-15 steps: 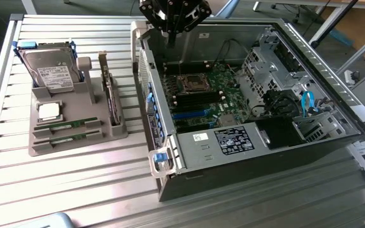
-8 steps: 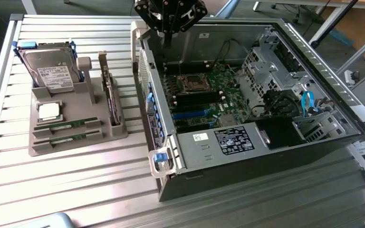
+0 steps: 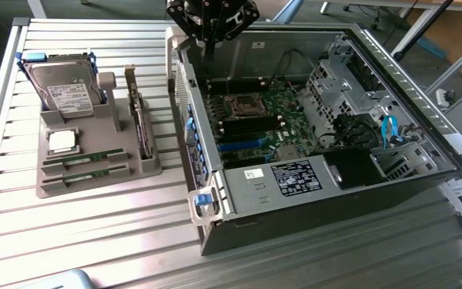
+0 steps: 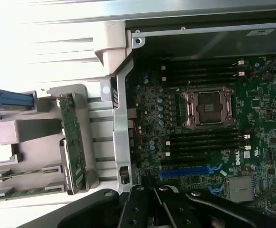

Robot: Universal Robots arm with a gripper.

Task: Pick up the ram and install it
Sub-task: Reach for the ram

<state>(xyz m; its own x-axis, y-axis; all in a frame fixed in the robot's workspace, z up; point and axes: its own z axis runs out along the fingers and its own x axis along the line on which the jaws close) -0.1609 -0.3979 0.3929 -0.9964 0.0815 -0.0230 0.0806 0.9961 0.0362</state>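
While the gripper point(image 3: 210, 42) hangs above the rear edge of the computer case point(image 3: 423, 174), I read its fingers as clenched together with nothing between them. The ram point(image 3: 82, 158) is not yet picked up: two green sticks sit on edge in the grooves of the grey rack point(image 3: 55, 188), well apart from the gripper, on the exterior view's left. I judge that stance leaves each upper edge free for a grasp from above. The case lies on its side with the panel off, so the black memory slots point(image 4: 204, 141) face upward; they appear empty.
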